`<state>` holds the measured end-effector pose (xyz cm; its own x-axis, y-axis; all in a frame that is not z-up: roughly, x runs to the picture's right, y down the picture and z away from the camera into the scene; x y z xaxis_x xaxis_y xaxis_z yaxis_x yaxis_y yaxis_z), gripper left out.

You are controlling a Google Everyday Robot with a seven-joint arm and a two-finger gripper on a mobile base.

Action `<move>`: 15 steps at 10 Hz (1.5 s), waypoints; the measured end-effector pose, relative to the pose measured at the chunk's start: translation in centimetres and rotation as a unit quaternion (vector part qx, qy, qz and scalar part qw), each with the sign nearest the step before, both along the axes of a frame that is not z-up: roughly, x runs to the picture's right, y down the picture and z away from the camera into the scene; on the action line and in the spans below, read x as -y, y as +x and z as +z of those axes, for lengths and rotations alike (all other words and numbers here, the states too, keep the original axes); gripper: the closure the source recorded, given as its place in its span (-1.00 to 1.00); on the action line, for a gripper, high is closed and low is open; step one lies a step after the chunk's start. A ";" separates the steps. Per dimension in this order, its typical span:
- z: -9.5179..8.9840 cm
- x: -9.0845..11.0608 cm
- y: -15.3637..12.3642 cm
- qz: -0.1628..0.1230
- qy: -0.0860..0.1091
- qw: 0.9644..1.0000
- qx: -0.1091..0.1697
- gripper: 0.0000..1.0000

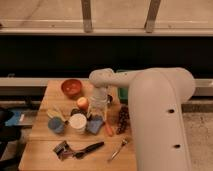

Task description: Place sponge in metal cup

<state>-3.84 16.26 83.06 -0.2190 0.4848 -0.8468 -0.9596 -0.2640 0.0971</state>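
My gripper hangs from the white arm over the middle of the wooden table. Right below it lies the light-blue sponge, flat on the table beside the white cup. I cannot tell whether the gripper touches the sponge. A small dark-mouthed cup, which seems to be the metal cup, stands just behind the white cup, to the left of the gripper and partly hidden.
A red bowl stands at the back left, with an orange fruit in front of it. A round blue cup is left of the white cup. A carrot and grapes lie to the right. A black-handled tool and a spoon lie near the front edge.
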 end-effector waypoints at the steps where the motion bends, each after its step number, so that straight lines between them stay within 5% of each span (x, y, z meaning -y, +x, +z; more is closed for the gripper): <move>1: 0.2 -0.5 0.1 0.004 -0.005 1.000 0.001 -0.30; 6: 1.0 -2.4 -0.5 0.017 -0.026 0.999 0.012 -0.30; 9: 1.0 -1.3 -1.1 0.022 -0.011 1.000 0.010 0.13; 12: 0.3 0.6 -0.8 0.020 0.010 1.000 0.000 0.79; 15: -0.1 1.5 -0.5 0.020 0.026 0.999 -0.001 1.00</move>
<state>-4.30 14.73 82.98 -0.2415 0.5184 -0.8203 -0.9479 -0.3072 0.0849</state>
